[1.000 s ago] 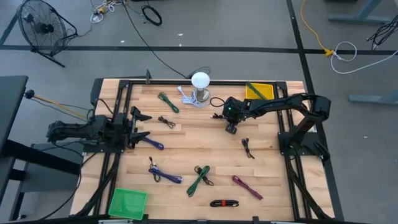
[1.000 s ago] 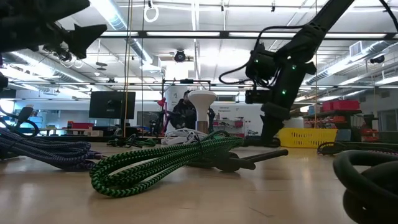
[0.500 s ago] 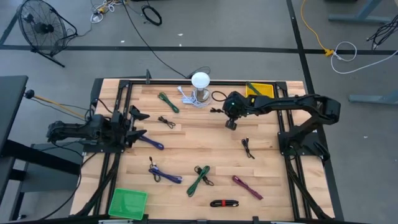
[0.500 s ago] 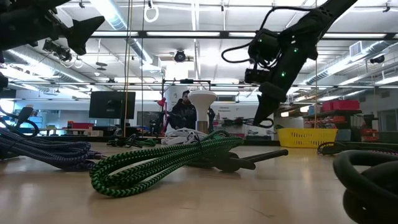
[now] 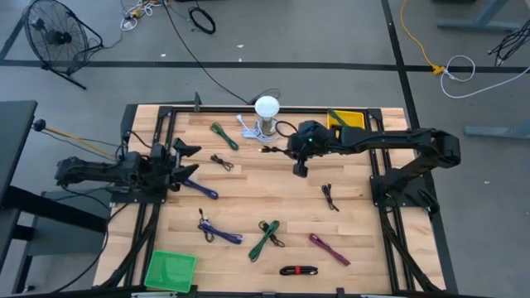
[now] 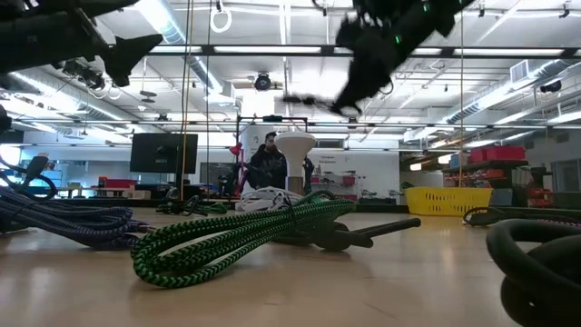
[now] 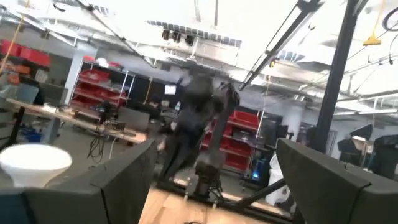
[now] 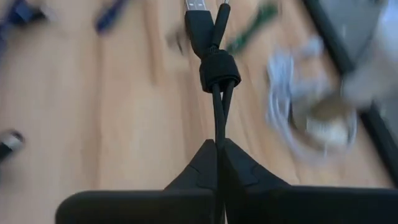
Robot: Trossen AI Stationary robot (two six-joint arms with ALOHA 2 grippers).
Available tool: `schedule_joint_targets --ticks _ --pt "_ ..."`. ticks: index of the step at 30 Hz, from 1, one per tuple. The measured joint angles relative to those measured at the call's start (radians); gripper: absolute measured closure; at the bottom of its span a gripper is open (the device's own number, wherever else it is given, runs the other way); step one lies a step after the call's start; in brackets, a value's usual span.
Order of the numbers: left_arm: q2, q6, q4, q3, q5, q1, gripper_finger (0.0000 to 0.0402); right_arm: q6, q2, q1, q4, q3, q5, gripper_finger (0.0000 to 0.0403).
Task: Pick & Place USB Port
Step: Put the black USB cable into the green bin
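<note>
Right wrist, high and low views all show the right pincer [image 8: 217, 149] pinching the black USB cable [image 8: 214, 62].

A big industrial workshop or robotics lab: grey concrete floor [image 5: 273, 37] with taped lines at the frame's top, a floor fan [image 5: 51, 35] upper left, red storage shelving [image 7: 102, 93], ceiling trusses [image 6: 272, 50] and monitors [image 6: 163, 152] behind.

A wooden table [image 5: 248, 199] holds lots of little cables: green ones [image 5: 224, 135] [image 5: 265, 238], purple ones [image 5: 219, 233] [image 5: 201, 190], a dark red one [image 5: 329, 247], black ones [image 5: 330, 197] [image 5: 221, 161] [image 5: 298, 270]. A white lamp [image 5: 267, 111] stands at the back. A yellow tray [image 5: 346, 122] and a green tray [image 5: 170, 270] sit at two corners
</note>
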Motion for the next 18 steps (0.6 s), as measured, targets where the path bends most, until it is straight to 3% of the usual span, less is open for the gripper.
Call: schedule_joint_targets --ticks 5,10,18 --pt "0.233 0.032 0.010 0.124 -0.038 0.000 0.0062 -0.041 0.000 0.050 -0.002 0.141 0.011 0.0401" --pt "0.474 0.171 0.008 0.329 -0.016 0.000 0.0062 -0.091 0.000 0.091 -0.043 0.263 0.025 0.0401" --pt "0.750 0.286 0.009 0.639 -0.018 0.000 0.0062 -0.186 -0.020 0.173 -0.141 0.417 0.125 0.0401"
